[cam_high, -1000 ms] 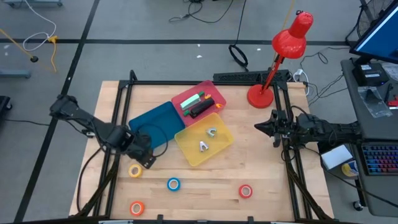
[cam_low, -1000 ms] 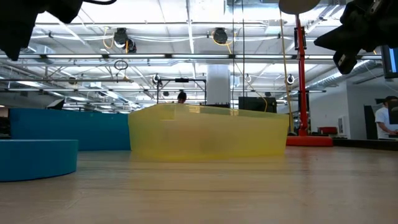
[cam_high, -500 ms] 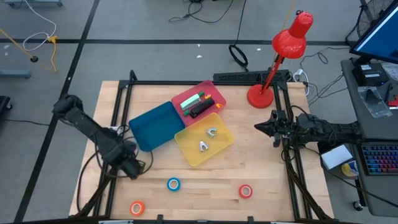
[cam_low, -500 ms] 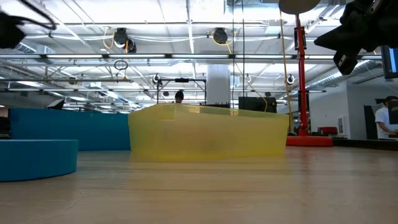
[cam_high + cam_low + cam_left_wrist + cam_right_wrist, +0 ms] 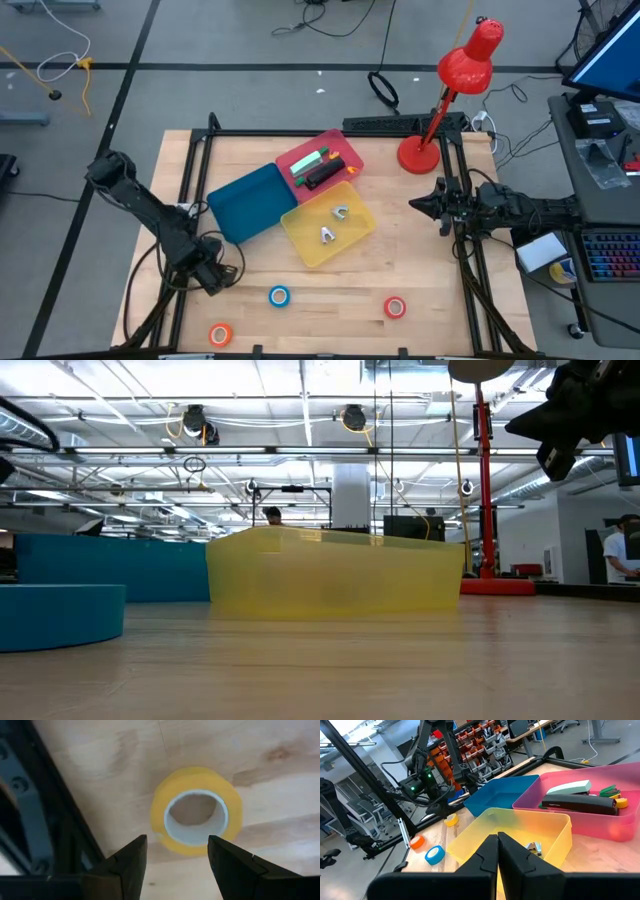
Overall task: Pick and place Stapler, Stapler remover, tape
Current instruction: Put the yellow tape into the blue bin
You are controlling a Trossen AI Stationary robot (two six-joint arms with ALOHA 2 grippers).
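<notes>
In the left wrist view the yellow tape roll (image 5: 196, 810) lies flat on the wooden table. My left gripper (image 5: 175, 851) hangs open just above the roll's near side, pointing down, and hides it in the high view (image 5: 212, 277). The blue tape (image 5: 279, 296), red tape (image 5: 395, 307) and orange tape (image 5: 220, 334) lie flat near the table's front edge. A black stapler (image 5: 322, 175) and a green one (image 5: 310, 158) lie in the pink bin (image 5: 345, 148). Two stapler removers (image 5: 327, 235) lie in the yellow bin (image 5: 300, 235). My right gripper (image 5: 497, 854) waits shut at the table's right.
A blue bin (image 5: 250, 203) stands between the left arm and the other two bins. A red desk lamp (image 5: 420, 153) stands at the far right corner. A black frame rail (image 5: 30, 820) runs close beside the yellow tape along the table's left edge.
My left gripper has moved from beside the blue bin toward the table's near edge and down, rolling its wrist as it went. It now stands over the yellow tape, which it hides from above. Its fingers have stayed open. The tape rolls have not moved.
</notes>
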